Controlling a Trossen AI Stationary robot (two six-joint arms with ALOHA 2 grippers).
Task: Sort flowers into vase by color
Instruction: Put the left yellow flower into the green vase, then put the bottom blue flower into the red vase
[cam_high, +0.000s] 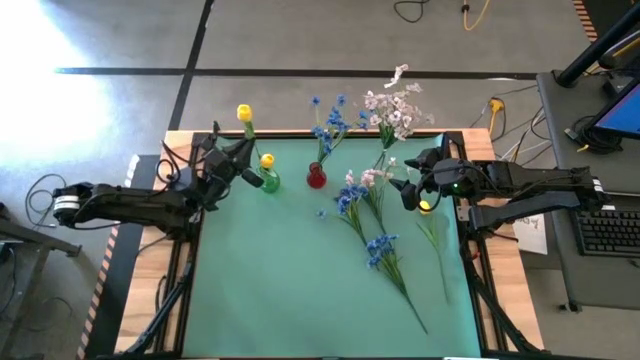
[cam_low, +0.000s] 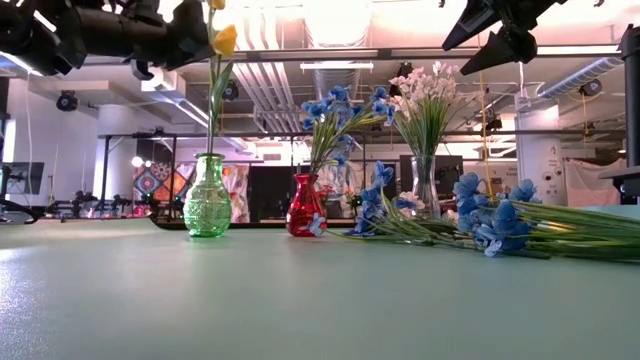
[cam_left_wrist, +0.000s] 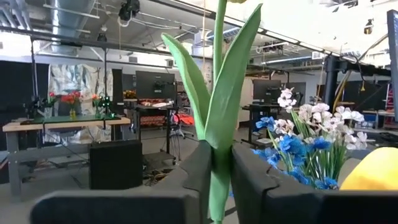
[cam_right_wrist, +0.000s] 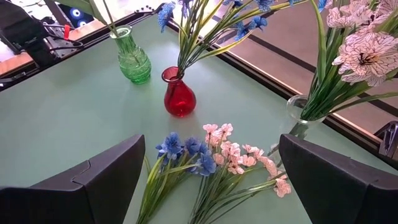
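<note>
My left gripper (cam_high: 236, 163) is raised at the table's far left, beside the green vase (cam_high: 270, 182), and is shut on a yellow tulip's stem. Its bud (cam_high: 244, 113) stands above the fingers. A second yellow bud (cam_high: 267, 160) sits in the green vase. The red vase (cam_high: 316, 178) holds blue blossoms, and a clear vase (cam_right_wrist: 298, 112) holds pink-white sprays. Blue and pink flowers (cam_high: 355, 195), a blue one (cam_high: 380, 245) and a yellow tulip (cam_high: 427, 207) lie flat on the mat. My right gripper (cam_high: 408, 188) hovers open above them. My left gripper pinches the tulip's green stem (cam_left_wrist: 219, 177) between its two fingers, just below the leaves (cam_left_wrist: 233, 81). The fingers lie across the stem, roughly level, coming from the table's left. The flower stands upright in the hold. Its lower end is in the green vase (cam_low: 207, 197).
The three vases stand in a row along the mat's far edge. Loose flowers cover the mat's middle right, stems pointing toward the near edge. The mat's near left (cam_high: 260, 290) is bare green. A desk with a keyboard (cam_high: 610, 230) stands past the table's right edge.
</note>
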